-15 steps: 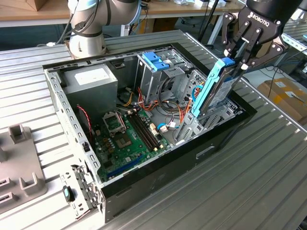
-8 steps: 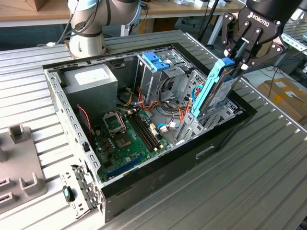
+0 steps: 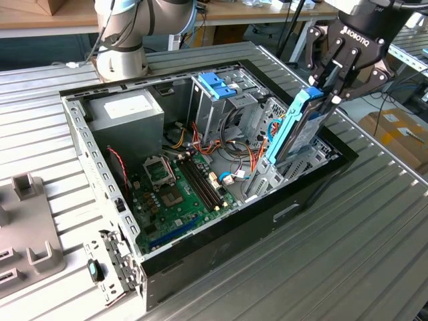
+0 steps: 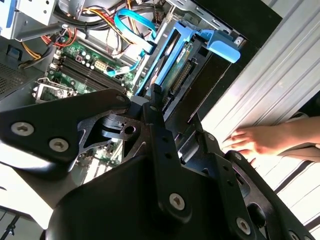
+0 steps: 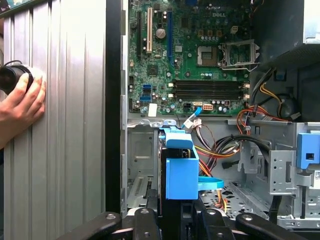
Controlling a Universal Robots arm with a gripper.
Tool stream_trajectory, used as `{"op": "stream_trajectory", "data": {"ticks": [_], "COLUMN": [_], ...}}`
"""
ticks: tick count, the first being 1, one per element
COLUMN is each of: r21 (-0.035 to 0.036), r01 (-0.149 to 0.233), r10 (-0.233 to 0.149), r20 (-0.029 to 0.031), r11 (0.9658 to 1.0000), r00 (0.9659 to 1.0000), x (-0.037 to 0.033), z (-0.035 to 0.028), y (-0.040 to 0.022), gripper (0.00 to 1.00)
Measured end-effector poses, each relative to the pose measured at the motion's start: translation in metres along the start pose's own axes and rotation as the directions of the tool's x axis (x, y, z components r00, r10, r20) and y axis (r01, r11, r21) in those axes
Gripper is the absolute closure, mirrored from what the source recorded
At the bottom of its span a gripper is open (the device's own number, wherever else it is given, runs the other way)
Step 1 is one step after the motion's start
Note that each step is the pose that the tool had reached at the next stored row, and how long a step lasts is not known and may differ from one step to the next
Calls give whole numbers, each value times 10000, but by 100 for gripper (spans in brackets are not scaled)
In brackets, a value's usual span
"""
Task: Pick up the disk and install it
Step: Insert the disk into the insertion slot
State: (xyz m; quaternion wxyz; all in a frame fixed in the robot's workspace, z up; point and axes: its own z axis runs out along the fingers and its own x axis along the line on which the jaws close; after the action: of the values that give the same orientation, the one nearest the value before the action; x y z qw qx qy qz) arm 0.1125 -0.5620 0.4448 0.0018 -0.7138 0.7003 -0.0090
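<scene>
Disk [image 4: 170,50], blue-railed, standing edgewise in open computer case [image 4: 250,17]; gripper [image 4: 145,102] apparently clamping its end. Green motherboard [image 4: 85,70]. Person's hand [image 4: 252,142] on ribbed bench [image 4: 285,65], beside the case's edge.

The gripper [image 3: 328,93] hides part of the disk [image 3: 297,130].

A ribbed grey metal table [image 3: 374,221] stands before a wooden workbench [image 3: 27,20], cardboard boxes [image 3: 394,130] lying nearby.
</scene>
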Motion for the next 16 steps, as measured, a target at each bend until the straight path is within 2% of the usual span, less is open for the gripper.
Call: {"op": "stream_trajectory", "data": {"ticks": [9, 15, 16], "r21": [0, 0, 0], "r01": [0, 1, 1], "r10": [0, -1, -1], "r20": [0, 1, -3], "r11": [10000, 10000, 10000], "r00": [10000, 10000, 10000], "x": [-2, -2, -2], "z": [190, 205, 230], "y": [2, 2, 3], "gripper": [65, 65, 65]}}
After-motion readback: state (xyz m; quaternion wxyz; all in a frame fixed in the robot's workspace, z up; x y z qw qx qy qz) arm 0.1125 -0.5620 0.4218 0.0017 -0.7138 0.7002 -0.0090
